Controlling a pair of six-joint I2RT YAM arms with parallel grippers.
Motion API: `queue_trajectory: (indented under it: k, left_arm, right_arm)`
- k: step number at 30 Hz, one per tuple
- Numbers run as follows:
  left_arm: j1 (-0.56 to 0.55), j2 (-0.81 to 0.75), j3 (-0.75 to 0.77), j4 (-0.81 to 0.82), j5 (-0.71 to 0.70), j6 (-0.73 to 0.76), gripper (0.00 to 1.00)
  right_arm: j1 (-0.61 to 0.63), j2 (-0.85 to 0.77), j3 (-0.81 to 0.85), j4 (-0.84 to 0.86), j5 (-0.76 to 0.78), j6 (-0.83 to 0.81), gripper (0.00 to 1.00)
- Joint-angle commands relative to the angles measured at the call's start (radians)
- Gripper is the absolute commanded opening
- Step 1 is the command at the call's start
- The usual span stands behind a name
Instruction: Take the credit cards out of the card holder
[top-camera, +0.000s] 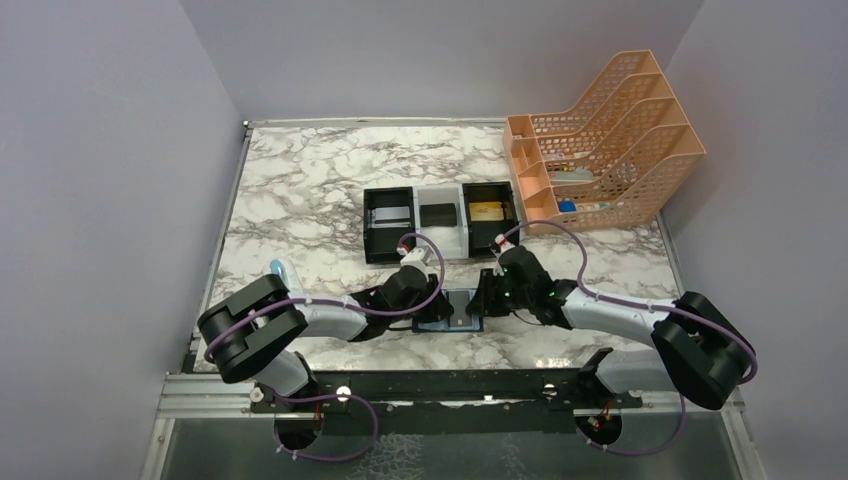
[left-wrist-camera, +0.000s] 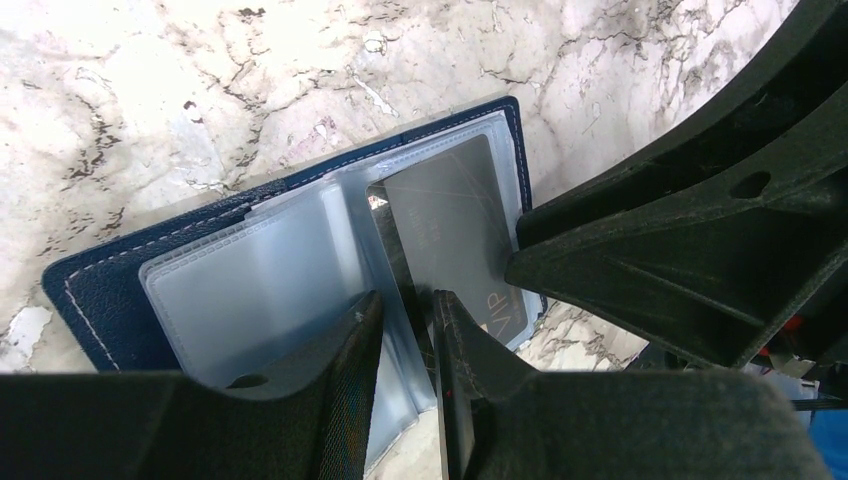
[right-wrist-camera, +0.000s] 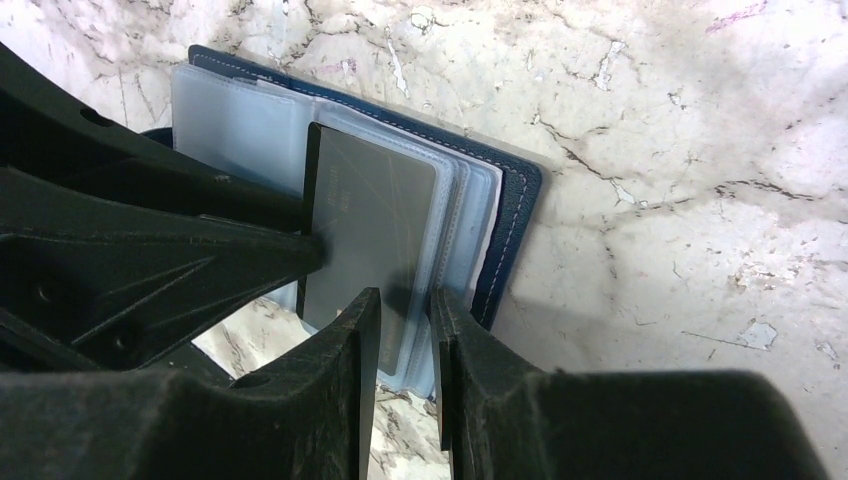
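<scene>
Arms low, meeting; left fingers (left-wrist-camera: 340, 370), right fingers (right-wrist-camera: 340, 370) each part open at card holder (left-wrist-camera: 100, 290) pockets.

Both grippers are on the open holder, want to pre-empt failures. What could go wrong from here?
1. The left gripper straddles the card edge and a clear pocket together; pulling may drag the pocket or holder instead of freeing the card.
2. The right gripper also straddles the card edge and a clear pocket, so the holder may slide on the table.
3. Both grippers crowd the same card and might collide.
</scene>
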Motion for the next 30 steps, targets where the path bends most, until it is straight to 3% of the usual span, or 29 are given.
queue_trajectory:
  k: [1, 6, 9, 16, 22, 30]
  left_arm:
    - [-0.008, -0.011, -0.039, -0.075, -0.036, 0.0, 0.29]
    - [-0.008, -0.044, -0.061, -0.075, -0.046, -0.016, 0.29]
    - [-0.008, -0.058, -0.064, -0.075, -0.05, -0.016, 0.29]
    - [-0.009, -0.038, -0.048, -0.075, -0.039, -0.014, 0.28]
    - [-0.012, -0.039, -0.05, -0.075, -0.037, -0.019, 0.28]
    - [-0.015, -0.036, -0.06, -0.062, -0.05, -0.035, 0.26]
  right_arm:
    - [0.001, -0.005, -0.005, -0.038, 0.031, -0.006, 0.27]
    - [0.001, -0.102, 0.047, -0.135, 0.108, -0.048, 0.28]
    - [0.001, -0.127, 0.061, -0.119, 0.048, -0.073, 0.29]
    - [0.001, 0.01, 0.071, 0.017, -0.146, -0.046, 0.29]
    - [0.001, 0.126, 0.077, -0.002, -0.077, -0.039, 0.28]
    - [0.001, 0.086, 0.064, -0.025, -0.054, -0.059, 0.28]
